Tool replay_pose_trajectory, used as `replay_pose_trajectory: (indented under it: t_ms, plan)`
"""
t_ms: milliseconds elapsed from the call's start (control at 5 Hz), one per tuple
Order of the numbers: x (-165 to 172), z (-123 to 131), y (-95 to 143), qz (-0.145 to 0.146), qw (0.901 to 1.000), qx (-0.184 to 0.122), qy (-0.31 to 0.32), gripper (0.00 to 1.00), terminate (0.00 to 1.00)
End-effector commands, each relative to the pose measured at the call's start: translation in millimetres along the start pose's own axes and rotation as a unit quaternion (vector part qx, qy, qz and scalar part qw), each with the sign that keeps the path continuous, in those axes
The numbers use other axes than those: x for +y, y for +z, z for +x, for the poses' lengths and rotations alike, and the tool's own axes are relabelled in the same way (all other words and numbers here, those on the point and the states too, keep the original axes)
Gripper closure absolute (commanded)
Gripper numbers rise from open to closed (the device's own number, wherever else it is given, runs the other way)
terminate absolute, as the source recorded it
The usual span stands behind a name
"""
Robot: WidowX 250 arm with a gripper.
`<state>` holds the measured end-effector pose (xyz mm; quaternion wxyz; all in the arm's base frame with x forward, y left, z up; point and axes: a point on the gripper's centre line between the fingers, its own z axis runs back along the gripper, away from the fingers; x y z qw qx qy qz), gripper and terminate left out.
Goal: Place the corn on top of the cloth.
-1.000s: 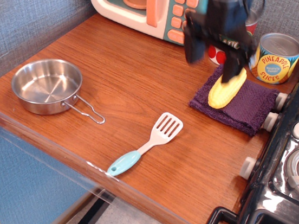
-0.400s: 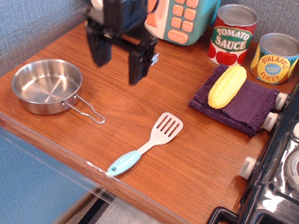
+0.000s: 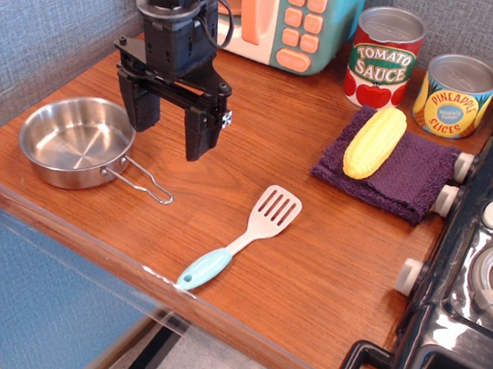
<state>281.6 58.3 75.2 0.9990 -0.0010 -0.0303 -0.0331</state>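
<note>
Two black fingers [image 3: 201, 134] of the tool [image 3: 171, 124] hang spread wide apart over the wooden table [image 3: 234, 138], with nothing between them. Off to the tool's right, well apart from it, the corn [image 3: 375, 143] lies tilted across the top of the cloth [image 3: 401, 172], its upper end pointing toward the cans at the back. That purple cloth sits flat on the table at the far right edge, touching or nearly touching the knobs of the black toy stove [image 3: 480, 258] (the contact is hard to judge from this angle). Behind the cloth stand a tomato sauce can [image 3: 384, 59] and a pineapple slices can [image 3: 454, 96], side by side. Just to the tool's left, near its left finger, rests a steel pan [image 3: 76, 140] with its wire handle stretched along the table below the tool. In front of the tool and somewhat to its right lies a white spatula [image 3: 241, 244] with a pale blue handle, slanted, its slotted blade toward the cloth. Behind the tool's arm, against the grey wall, stands a teal and white toy microwave [image 3: 290, 14].
</note>
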Motion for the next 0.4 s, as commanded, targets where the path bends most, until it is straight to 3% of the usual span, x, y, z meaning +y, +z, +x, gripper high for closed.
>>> replay_pose_trajectory:
  t_ms: [0,200]
  plan:
    - [-0.6,-9.0,11.2,0.024,0.9995,-0.02,-0.002,0.0,0.0]
    - [-0.6,-9.0,11.2,0.024,0.9995,-0.02,-0.002,0.0,1.0]
